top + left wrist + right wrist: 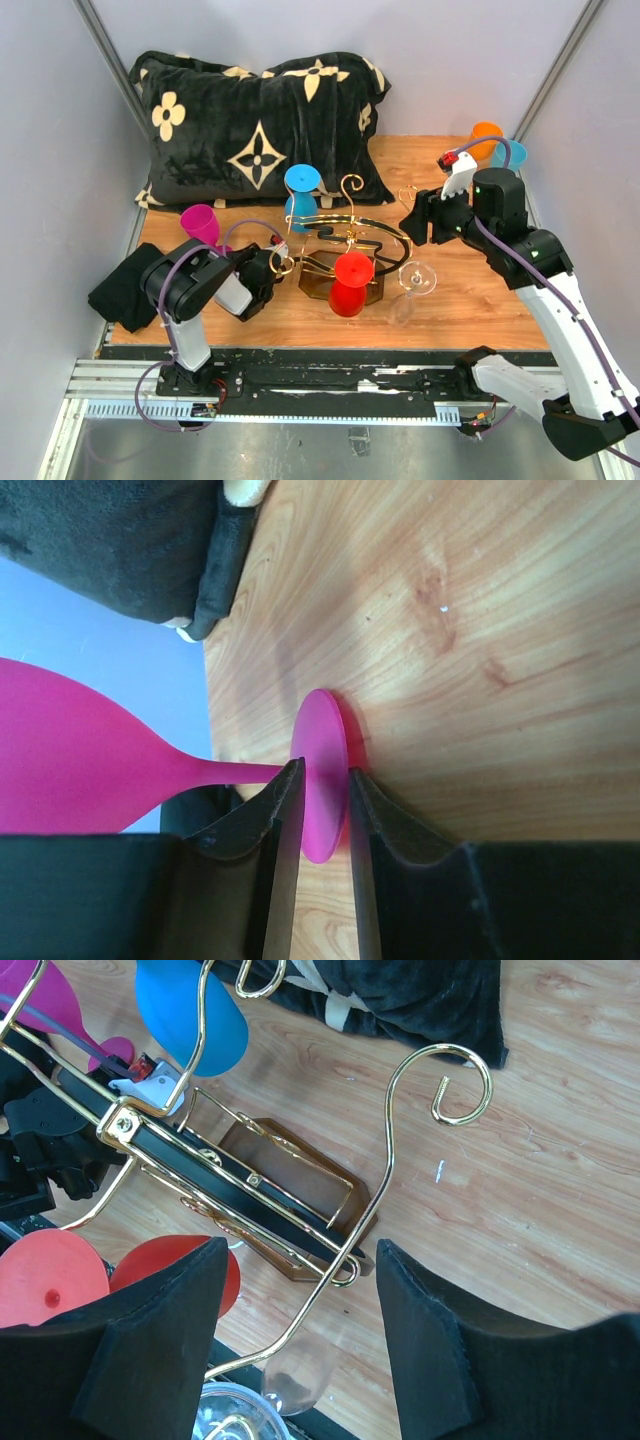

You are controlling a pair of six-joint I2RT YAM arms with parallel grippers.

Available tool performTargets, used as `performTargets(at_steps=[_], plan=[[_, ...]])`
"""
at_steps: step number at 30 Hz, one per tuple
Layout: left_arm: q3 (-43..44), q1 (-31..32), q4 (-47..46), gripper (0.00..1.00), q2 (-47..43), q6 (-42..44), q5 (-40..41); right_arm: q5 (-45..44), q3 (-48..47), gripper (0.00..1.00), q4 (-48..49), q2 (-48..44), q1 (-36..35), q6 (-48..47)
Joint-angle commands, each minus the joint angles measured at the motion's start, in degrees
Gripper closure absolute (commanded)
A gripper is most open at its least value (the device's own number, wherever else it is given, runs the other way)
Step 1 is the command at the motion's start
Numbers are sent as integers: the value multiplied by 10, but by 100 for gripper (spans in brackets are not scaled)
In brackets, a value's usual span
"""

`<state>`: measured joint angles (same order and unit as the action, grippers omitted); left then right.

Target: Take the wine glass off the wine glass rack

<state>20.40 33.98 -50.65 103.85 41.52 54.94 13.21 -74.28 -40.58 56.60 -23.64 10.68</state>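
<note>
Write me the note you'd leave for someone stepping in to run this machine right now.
Left tool: nearly closed on the foot of the pink glass. The glass is clear of the rack, with its foot at or just above the table; I cannot tell if it stands.
Right tool: open, empty, over the rack's curled arm.
Done: pink glass is off the rack.
Left: probably release it once it stands firm, then draw the arm back.
The blue glass, red glass and clear glass hang on the rack.
</note>
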Motion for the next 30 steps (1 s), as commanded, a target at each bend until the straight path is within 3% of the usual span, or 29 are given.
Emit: performTargets(at_steps=[1, 6, 15, 21, 24, 26, 30], plan=[[16, 11, 28, 67, 12, -36, 3, -9, -14, 38, 3, 0, -12, -6], [30, 15, 111, 55, -16, -77, -29, -16, -16, 38, 1, 6, -12, -3], [12, 30, 149, 29, -60, -92, -70, -25, -25, 38, -11, 8, -12, -1], [24, 51, 155, 28, -42, -75, -35, -29, -25, 38, -12, 4, -13, -2], [29, 53, 193, 28, -64, -72, -73, -29, -24, 38, -12, 3, -12, -2], [34, 54, 236, 21, -86, -69, -106, -28, -24, 38, -13, 3, -12, -1], [26, 53, 295, 21, -132, -86, -117, -23, -23, 38, -11, -2, -12, 2]])
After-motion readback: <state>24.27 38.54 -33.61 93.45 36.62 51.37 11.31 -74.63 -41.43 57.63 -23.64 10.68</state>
